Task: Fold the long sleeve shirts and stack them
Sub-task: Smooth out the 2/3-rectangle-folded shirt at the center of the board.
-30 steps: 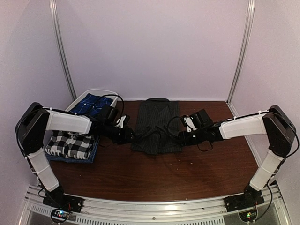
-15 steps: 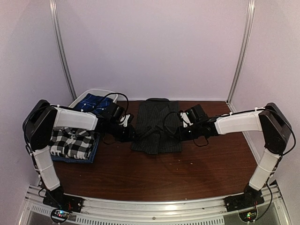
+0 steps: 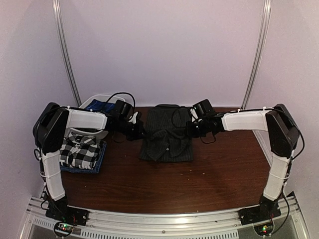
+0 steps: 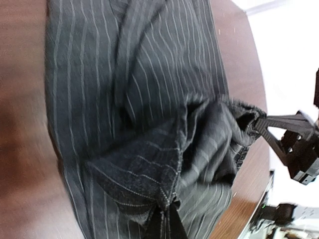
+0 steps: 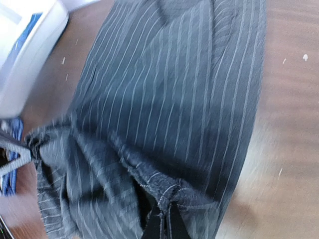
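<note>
The dark charcoal pinstriped shirt [image 3: 167, 142] lies in the middle of the table, collar toward the far wall. My left gripper [image 3: 143, 132] is at its left edge and my right gripper [image 3: 191, 130] at its right edge. In the left wrist view the left gripper [image 4: 167, 221] is shut on a bunched fold of the pinstriped shirt [image 4: 149, 99]. The right gripper [image 5: 167, 216] pinches a seamed edge of the same shirt [image 5: 189, 84]. The cloth between them is lifted and rumpled. A black-and-white checked shirt [image 3: 79, 150] lies folded at the left on a blue cloth [image 3: 98, 164].
A white bin [image 3: 88, 103] holding blue fabric [image 3: 99, 106] stands at the back left corner, behind the left arm; its corner shows in the right wrist view as the bin [image 5: 30, 59]. Bare brown tabletop [image 3: 199, 179] spreads in front and to the right. Walls enclose the table.
Both grippers have shut on the pinstriped shirt's side edges. Both arms have moved toward the far wall, drawing the shirt's lower part up over itself.
</note>
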Robot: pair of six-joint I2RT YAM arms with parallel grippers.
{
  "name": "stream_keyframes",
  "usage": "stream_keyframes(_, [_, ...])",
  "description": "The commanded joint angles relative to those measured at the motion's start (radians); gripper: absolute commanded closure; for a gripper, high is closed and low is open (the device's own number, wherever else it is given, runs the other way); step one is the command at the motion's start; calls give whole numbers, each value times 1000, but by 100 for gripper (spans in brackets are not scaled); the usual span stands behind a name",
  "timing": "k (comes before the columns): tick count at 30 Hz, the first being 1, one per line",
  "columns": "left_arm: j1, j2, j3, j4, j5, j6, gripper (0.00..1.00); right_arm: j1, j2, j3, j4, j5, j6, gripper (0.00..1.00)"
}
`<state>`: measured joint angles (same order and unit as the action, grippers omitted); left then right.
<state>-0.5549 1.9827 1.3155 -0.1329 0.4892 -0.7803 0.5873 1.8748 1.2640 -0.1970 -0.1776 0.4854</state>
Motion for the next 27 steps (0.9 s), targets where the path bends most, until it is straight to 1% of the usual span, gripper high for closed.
stream_keyframes(1, [79,89,98,157,109,-161,100,-70,101,124,-9,-9,81,100])
stream_keyframes(2, [90,108,108,187,113,-193,100,-80,122,144,-6,-10,90,99])
stream_keyframes(3, [97,121,114,224,119,-224,100,-91,139,163,-1,-22,96,94])
stream_keyframes(4, [104,135,119,258,134,-257,95,-100,157,180,2,-35,99,88])
stream_keyframes(6, [111,160,129,320,163,-309,82,-110,176,211,4,-62,93,77])
stream_keyframes(7, [111,170,137,338,172,-321,71,-110,175,223,0,-68,84,70])
stream_keyframes(8, [112,174,147,339,177,-321,63,-108,166,228,-3,-70,73,65])
stream_keyframes(9, [112,174,154,333,175,-311,58,-105,153,226,-7,-65,59,54])
stream_keyframes(11, [114,156,161,297,160,-274,51,-99,119,219,-31,-37,29,43])
stream_keyframes(13, [117,123,151,253,129,-228,49,-93,76,196,-58,-8,-1,37])
stream_keyframes(16, [119,62,107,178,74,-145,49,-81,-5,121,-60,22,-26,32])
stream_keyframes(19, [117,1,38,161,57,-92,49,-67,-67,46,-61,28,-41,30])
stream_keyframes(20, [115,-11,25,147,59,-72,49,-63,-77,27,-65,26,-47,31])
stream_keyframes(23, [102,-36,13,62,50,-13,55,-46,-95,-9,-85,16,-59,35])
stream_keyframes(27, [65,-72,-32,-22,-2,54,57,-3,-114,-64,-103,11,-62,39])
